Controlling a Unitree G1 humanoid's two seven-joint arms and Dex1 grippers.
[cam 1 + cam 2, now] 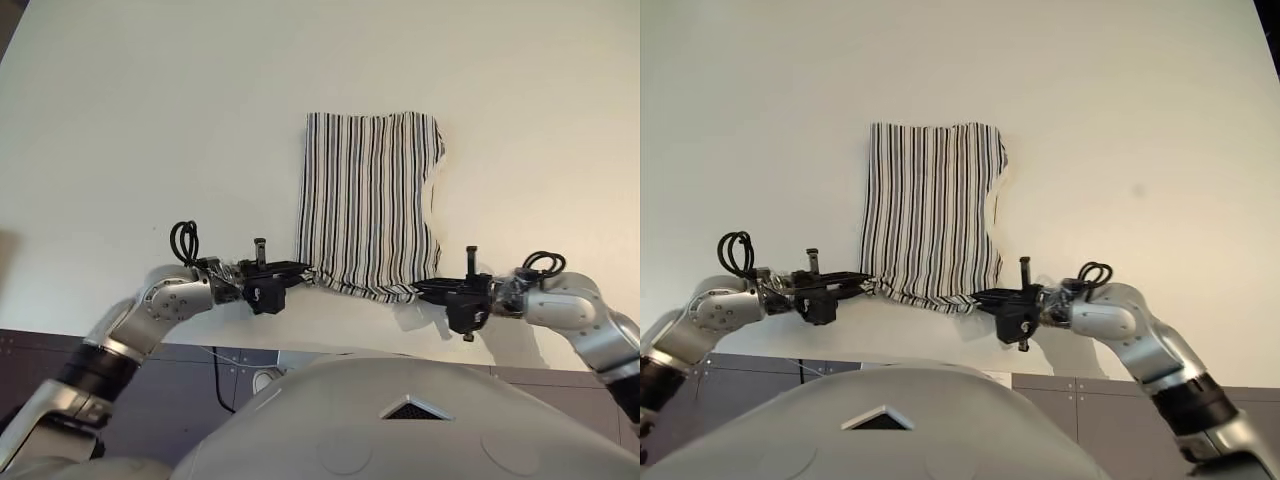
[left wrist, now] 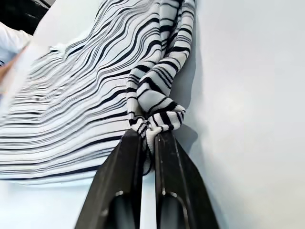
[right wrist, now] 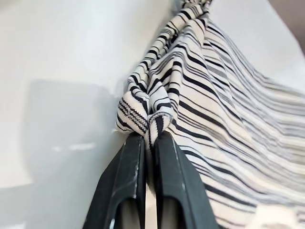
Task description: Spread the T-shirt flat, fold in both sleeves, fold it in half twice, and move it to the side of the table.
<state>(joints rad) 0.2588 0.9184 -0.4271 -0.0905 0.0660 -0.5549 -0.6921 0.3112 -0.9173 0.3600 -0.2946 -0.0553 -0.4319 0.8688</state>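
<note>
- Table point(image 1: 150, 120): white, carrying the shirt at its middle, toward the 6 o'clock edge.
- T-shirt point(image 1: 368, 200): black-and-white stripes, folded into a narrow rectangle running from 12 to 6 o'clock and lying flat except for the near hem.
- Left arm point(image 1: 175, 298): elbow bent, forearm coming in level from 9 o'clock.
- Right arm point(image 1: 565, 305): mirrored, coming in from 3 o'clock.
- Left fingers point(image 2: 126, 176): pressed together on bunched cloth at the shirt's 7 o'clock corner, seen close from the wrist.
- Right fingers point(image 3: 126, 181): likewise clamped on the 5 o'clock corner.
</note>
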